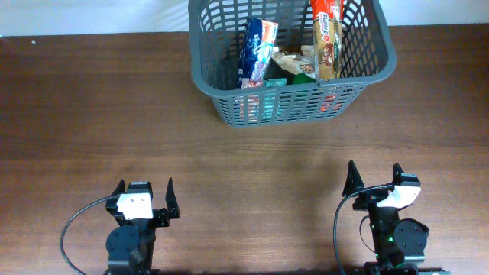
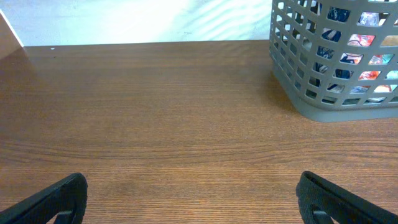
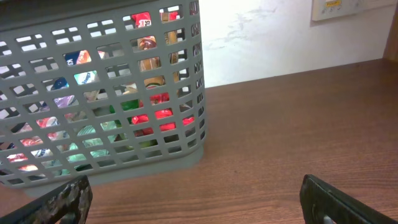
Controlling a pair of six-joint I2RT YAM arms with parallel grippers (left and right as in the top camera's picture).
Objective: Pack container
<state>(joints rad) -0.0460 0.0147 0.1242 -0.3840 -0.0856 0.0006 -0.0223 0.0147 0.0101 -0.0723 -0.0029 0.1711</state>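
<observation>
The grey basket (image 1: pixel 290 107) stands at the far side of the desk (image 1: pixel 114 114) with snack packets (image 1: pixel 258 53) inside, while the left tool (image 1: pixel 145 191) and the right tool (image 1: pixel 374 179) sit near the front edge, well apart from it, both released with fingers spread wide.

Tall red-and-brown packet (image 1: pixel 327 42) standing in the container (image 1: pixel 221 92): white vertical lettering, probably "Prims", though the first letter is unclear. Blue-and-white packet (image 1: pixel 258 47) beside it: print is too small to read. Wall plate (image 3: pixel 339 7) in the right wrist view: marks illegible.
</observation>
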